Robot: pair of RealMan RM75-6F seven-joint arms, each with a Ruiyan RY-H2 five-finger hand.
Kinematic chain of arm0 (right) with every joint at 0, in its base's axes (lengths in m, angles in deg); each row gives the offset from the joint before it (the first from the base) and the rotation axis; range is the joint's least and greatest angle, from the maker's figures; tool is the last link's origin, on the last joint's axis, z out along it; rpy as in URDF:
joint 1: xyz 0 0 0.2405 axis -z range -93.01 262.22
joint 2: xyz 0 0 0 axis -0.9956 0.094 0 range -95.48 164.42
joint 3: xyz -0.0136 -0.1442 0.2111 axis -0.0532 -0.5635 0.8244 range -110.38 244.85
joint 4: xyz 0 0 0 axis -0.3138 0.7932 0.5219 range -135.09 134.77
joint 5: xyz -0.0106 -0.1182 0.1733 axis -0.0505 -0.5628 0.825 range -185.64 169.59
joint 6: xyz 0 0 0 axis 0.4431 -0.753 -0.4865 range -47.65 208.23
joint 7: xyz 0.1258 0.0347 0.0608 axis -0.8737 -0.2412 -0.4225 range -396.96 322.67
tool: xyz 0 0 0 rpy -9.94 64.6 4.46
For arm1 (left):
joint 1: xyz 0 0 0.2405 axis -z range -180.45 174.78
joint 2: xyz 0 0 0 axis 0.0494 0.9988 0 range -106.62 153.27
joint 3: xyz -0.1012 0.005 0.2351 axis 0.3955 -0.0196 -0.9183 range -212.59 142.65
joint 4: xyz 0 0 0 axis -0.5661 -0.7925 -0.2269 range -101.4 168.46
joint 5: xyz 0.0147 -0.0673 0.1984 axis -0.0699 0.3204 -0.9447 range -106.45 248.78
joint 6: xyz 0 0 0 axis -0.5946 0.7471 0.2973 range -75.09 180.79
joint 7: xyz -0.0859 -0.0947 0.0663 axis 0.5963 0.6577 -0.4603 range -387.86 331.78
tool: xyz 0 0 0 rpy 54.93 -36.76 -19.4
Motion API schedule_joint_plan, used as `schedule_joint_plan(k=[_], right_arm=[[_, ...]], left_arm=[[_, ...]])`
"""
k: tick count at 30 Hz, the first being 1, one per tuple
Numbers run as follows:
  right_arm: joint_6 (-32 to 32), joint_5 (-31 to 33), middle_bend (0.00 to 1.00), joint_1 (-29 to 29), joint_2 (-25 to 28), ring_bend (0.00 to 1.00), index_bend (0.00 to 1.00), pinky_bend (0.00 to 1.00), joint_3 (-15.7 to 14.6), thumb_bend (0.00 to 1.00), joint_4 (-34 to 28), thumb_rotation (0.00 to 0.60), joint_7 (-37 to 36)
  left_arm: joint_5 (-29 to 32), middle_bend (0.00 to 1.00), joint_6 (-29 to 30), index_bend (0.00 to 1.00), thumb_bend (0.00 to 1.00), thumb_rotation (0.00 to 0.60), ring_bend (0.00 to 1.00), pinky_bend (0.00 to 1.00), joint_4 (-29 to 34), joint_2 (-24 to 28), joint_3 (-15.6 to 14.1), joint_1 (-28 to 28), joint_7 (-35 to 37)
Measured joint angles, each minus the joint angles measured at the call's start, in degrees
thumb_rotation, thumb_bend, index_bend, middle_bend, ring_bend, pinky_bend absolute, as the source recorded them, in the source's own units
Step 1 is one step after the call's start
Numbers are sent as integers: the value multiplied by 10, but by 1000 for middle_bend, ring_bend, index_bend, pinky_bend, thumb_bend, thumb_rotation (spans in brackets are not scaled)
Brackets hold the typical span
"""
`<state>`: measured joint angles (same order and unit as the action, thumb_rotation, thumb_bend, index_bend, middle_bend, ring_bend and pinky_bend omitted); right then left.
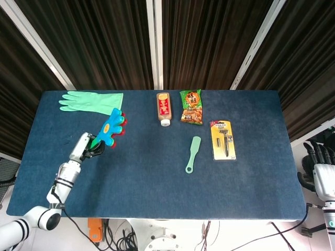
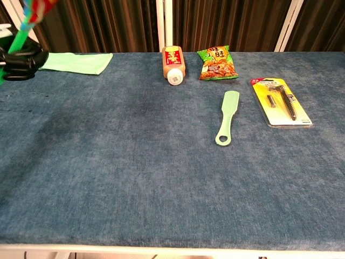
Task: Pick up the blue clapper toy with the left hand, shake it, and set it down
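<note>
Shaking phase judged | blue clapper toy (image 1: 111,128) was gripped by its green handle in left hand (image 1: 87,146), raised above table (image 1: 157,183) | risk: toy flung loose (grip slackened mid-swing) | right hand (image 1: 320,168) parked off-table, closure not discernible

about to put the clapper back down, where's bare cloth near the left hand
Bare blue cloth lies right of the left hand, up to the pale green plastic spatula, and along the whole near edge. The far edge is crowded: mint rubber glove, brown sauce bottle, green snack bag.
</note>
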<state>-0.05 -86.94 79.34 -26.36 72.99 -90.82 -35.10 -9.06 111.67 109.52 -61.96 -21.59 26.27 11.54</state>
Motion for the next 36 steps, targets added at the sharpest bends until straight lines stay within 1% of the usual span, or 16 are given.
schedule_joint_plan(k=[2,3,6,9,12,14,17,20,23,24,26,27,30,33,36], right_arm=[[-1,1,0,0,0,0,0,0,1,282,-1,600,0],[-1,2,0,1,1,0,0,0,1,282,-1,600,-1],[1,3,0,0,0,0,0,0,1,282,0,600,-1],[4,2,0,-2,-1,0,0,0,0,282,0,600,-1],[4,2,2,-2,-1,0,0,0,1,284,0,600,-1],[4,2,4,-2,0,0,0,0,1,285,0,600,-1],[2,2,7,-1,1,0,0,0,1,285,-2,600,-1],[3,4,9,-1,1,0,0,0,1,285,-2,600,-3],[5,5,12,-1,0,0,0,0,0,285,0,600,-4],[7,5,13,-2,0,0,0,0,0,285,1,600,-4],[8,4,15,-3,-1,0,0,0,0,285,1,600,-4],[8,4,15,-3,-1,0,0,0,0,285,1,600,-3],[7,3,15,-3,-1,0,0,0,0,286,0,600,-1],[7,4,16,-3,-2,0,0,0,0,287,-1,600,1],[9,6,16,-3,-2,0,0,0,-1,287,0,600,0]], left_arm=[[-11,1000,3,1000,676,600,1000,1000,-21,-5,-10,4,-73],[-20,1000,6,1000,675,600,1000,1000,-35,-7,-17,7,-124],[-45,1000,14,1000,676,600,1000,1000,-69,-12,-36,16,-244],[-80,1000,30,1000,675,600,1000,1000,-100,-14,-56,25,-333],[-98,1000,43,1000,675,600,1000,1000,-108,-18,-61,26,-369],[-91,1000,45,1000,675,600,1000,1000,-99,-18,-58,25,-362],[-65,1000,37,1000,676,600,1000,1000,-67,-12,-46,23,-306],[-37,1000,17,1000,676,600,1000,1000,-27,4,-28,21,-193],[-15,1000,-7,1000,676,600,1000,1000,9,24,-8,18,-27],[-8,1000,-16,1000,676,600,1000,1000,21,32,-1,16,48],[-2,1000,-30,1000,676,600,1000,1000,37,43,9,14,161],[1,1000,-38,1000,676,600,1000,1000,45,50,16,12,233],[3,1000,-53,1000,675,600,1000,1000,57,62,26,9,382],[-3,1000,-55,1000,671,600,1000,1000,53,64,25,9,474],[-17,1000,-44,1000,666,600,1000,1000,32,56,19,10,509]])
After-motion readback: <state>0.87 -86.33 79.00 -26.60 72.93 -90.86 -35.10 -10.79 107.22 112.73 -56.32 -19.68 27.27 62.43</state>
